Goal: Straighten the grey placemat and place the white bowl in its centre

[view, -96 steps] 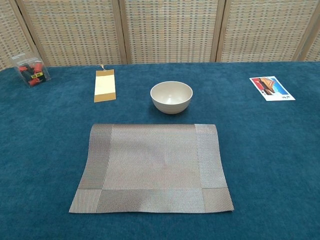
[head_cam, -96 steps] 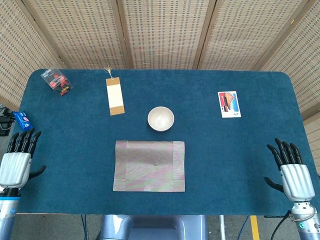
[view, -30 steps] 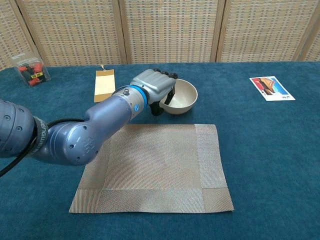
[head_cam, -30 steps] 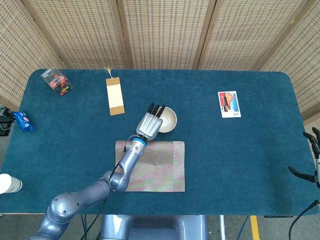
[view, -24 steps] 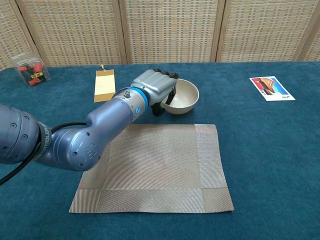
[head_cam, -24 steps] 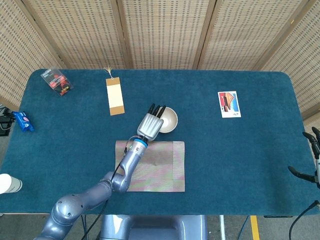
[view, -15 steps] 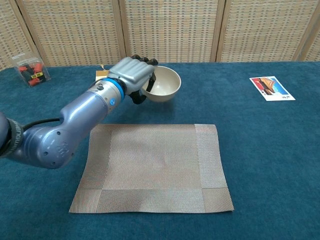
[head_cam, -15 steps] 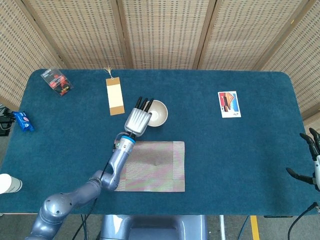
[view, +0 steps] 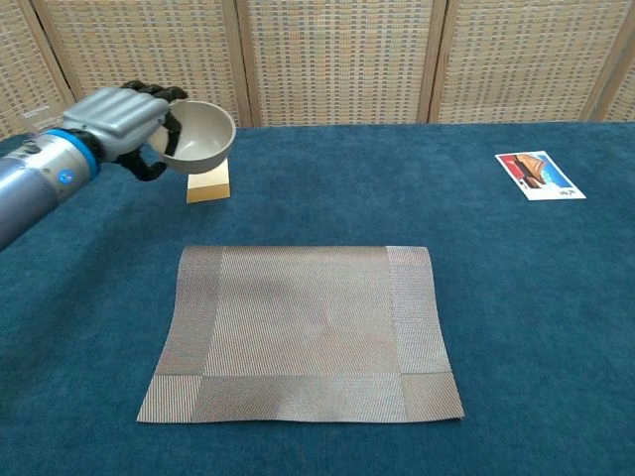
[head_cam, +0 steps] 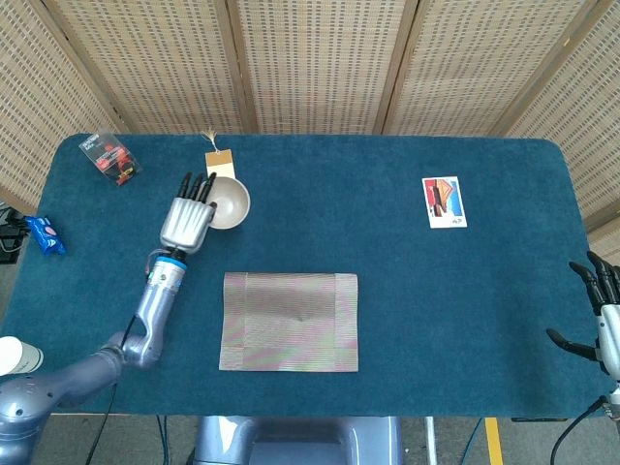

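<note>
Two arms are showing in the head view over the blue-covered table [head_cam: 465, 320], which is taking up most of both views. Next in size, the grey placemat [head_cam: 290, 321] is lying flat near the front edge, at the middle of the table; seen from the chest view, the placemat [view: 301, 332] is sitting roughly square to the table, with its near left corner flaring outward slightly. The left arm is reaching in from the front left corner and stretching toward the back left part of the table.

The left hand [head_cam: 186, 223] is gripping the white bowl [head_cam: 227, 202] by its rim, fingers [head_cam: 199, 183] hooking over the edge; in the chest view that hand [view: 121, 115] is holding the bowl [view: 198, 134] lifted above the cloth and tilted, well apart from the placemat. The right hand [head_cam: 603, 325] is hanging at the table's front right edge, holding nothing, its fingers spread apart.

Smaller things are lying around: a picture card [head_cam: 444, 202] toward the back right, a tan bookmark [view: 207, 186] partly hidden behind the bowl, a clear packet with red contents [head_cam: 109, 157] at the back left corner, and a small blue wrapper [head_cam: 44, 234] at the left edge.
</note>
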### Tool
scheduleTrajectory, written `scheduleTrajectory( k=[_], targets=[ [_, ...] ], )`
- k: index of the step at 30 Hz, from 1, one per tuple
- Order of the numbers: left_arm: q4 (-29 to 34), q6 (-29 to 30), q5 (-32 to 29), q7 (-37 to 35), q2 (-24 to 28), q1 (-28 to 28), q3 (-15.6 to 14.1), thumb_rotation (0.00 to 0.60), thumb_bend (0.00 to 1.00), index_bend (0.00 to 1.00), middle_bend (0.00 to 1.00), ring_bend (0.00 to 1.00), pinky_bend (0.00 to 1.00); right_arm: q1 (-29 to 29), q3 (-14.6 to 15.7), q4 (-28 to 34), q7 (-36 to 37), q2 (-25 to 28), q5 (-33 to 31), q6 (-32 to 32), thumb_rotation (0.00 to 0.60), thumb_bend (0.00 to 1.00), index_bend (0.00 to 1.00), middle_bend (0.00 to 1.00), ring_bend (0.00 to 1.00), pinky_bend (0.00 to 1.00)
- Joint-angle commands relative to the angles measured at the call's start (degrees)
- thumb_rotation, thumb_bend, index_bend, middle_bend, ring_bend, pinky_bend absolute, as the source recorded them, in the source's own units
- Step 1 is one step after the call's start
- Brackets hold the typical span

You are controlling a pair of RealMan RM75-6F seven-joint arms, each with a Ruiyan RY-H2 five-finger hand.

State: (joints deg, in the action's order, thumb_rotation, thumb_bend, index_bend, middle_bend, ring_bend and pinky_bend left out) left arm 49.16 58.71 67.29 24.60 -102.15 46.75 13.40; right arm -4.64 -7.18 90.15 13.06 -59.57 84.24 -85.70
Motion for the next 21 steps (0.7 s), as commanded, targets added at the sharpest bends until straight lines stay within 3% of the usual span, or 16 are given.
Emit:
scheduleTrajectory(
  k=[1,17,19,21],
  targets=[
    [1.75,-0.15,-0.35,-1.8,2.46,-2.38,-1.37,0.6,0.63,0.79,0.0,0.0,0.0,-0.04,0.16,0.2,-0.6,-0.27,0.28,-0.13,0.6,0.05,0.16,0.0,0.0,0.0],
    [0.77,-3.02,-1.08,-8.37,7.35,-9.76,-4.71,0.6,0.61,0.75,0.0,0.0,0.0,-0.34,1.37,1.07,-4.81,-1.71,1.85,-0.02,0.6,0.04,0.16,0.0,0.0,0.0],
    [0.73,-3.24,-1.03,-8.61,7.52,-10.09,-4.91,0.6,0.55,0.69,0.0,0.0,0.0,-0.31,1.42,1.14,-4.92,-1.74,1.97,-0.13,0.6,0.04,0.16,0.0,0.0,0.0],
    [0.94,-4.04,-1.08,-9.0,8.02,-10.63,-5.32,0.6,0.37,0.55,0.0,0.0,0.0,-0.25,1.54,1.25,-5.07,-1.75,2.21,-0.31,0.6,0.05,0.16,0.0,0.0,0.0]
  ],
)
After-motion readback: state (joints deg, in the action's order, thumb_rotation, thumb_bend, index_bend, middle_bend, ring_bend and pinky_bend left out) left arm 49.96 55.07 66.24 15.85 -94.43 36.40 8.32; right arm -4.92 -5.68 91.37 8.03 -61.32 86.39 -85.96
